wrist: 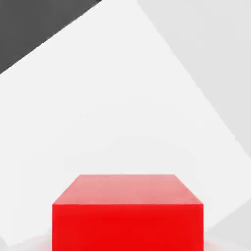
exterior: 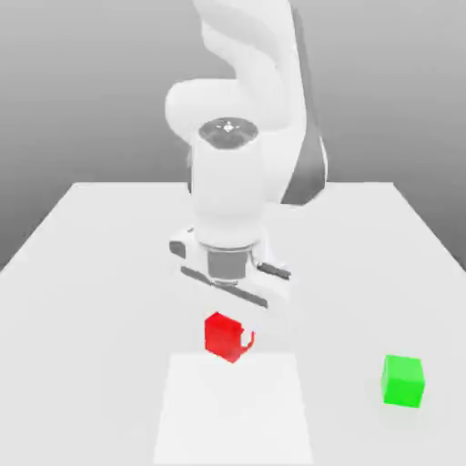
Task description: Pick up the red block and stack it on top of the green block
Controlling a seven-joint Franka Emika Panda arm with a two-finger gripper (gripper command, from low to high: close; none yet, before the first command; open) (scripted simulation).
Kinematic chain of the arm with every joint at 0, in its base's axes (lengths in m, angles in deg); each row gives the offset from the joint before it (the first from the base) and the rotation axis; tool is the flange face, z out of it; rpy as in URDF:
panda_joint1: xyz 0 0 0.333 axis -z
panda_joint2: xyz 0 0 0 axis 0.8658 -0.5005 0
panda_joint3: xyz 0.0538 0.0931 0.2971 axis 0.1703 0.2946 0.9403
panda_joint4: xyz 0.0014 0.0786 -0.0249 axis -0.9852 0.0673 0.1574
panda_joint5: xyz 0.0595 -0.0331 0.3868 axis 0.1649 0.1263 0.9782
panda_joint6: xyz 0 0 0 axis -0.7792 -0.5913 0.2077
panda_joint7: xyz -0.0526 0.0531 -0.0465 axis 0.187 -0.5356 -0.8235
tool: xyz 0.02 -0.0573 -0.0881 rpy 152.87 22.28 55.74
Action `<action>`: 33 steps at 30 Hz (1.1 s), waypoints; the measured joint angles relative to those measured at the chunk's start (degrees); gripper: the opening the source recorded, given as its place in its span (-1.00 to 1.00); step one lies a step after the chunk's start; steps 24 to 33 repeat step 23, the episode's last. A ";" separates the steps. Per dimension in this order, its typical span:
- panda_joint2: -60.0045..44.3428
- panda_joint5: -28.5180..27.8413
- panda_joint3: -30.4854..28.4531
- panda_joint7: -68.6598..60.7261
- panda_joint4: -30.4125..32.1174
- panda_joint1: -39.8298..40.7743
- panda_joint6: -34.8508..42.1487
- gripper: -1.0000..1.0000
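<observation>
Red block (exterior: 227, 336) is clamped in the closed tool (exterior: 229, 320), raised above the tabletop (exterior: 91, 273). Green block (exterior: 402, 380) sits well apart, toward exterior view's right of red block. Grip's kept so it can be carried over & stacked.

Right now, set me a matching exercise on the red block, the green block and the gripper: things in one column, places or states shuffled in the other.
Things:
1. red block
2. green block
3. gripper

States:
A. alone on the table, at the exterior view's right
B. shut on a cube
C. gripped under the hand, in front of the arm

Pairs: 1-C, 2-A, 3-B
</observation>
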 joint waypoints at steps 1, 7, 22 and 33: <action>-0.28 -0.05 0.58 -2.56 -0.86 -1.52 0.59 -1.00; -2.06 -0.79 4.20 -17.73 -6.06 -10.21 4.06 -1.00; -14.33 -9.99 6.49 -29.81 -12.84 -20.05 -0.79 1.00; -14.33 -9.99 6.49 -29.81 -12.84 -20.05 -0.79 1.00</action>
